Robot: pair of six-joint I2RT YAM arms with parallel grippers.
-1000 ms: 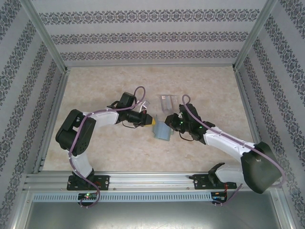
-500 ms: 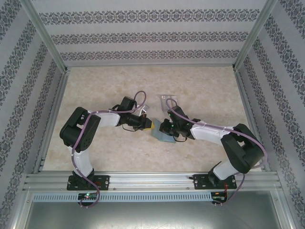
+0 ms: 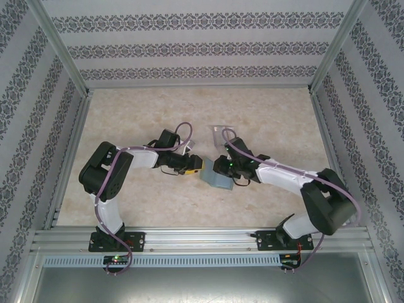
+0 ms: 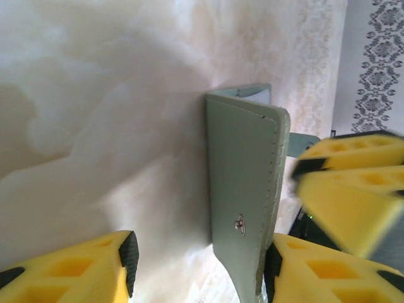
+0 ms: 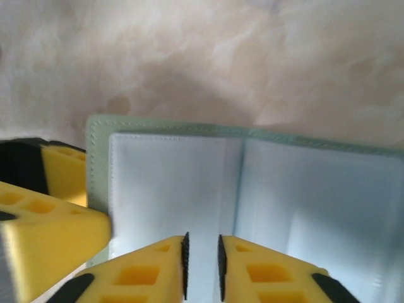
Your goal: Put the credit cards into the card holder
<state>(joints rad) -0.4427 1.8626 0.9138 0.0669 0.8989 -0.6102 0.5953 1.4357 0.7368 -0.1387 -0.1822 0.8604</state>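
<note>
The card holder (image 3: 218, 182), a sage-green folding wallet, lies on the table between my two grippers. In the left wrist view its cover (image 4: 243, 189) with a metal snap stands on edge between the jaws of my left gripper (image 4: 199, 259), close to the right pad; the jaws are open. The left gripper (image 3: 196, 165) is at the wallet's left edge. In the right wrist view the wallet's inside shows clear sleeves (image 5: 189, 189). My right gripper (image 5: 201, 262) hovers over them, its pads a narrow gap apart. The credit cards (image 3: 219, 132) lie pale and flat just behind the right gripper (image 3: 219, 167).
Beige marbled tabletop (image 3: 139, 113) spreads to the left and back. Aluminium posts and patterned walls (image 3: 202, 47) fence it on three sides. The right gripper's yellow fingers (image 4: 353, 183) crowd the wallet's far side in the left wrist view.
My left gripper has opened and let go of the wallet's cover. The wallet has come down from a raised tilt to the table. The right gripper moved left over it and parted slightly.
</note>
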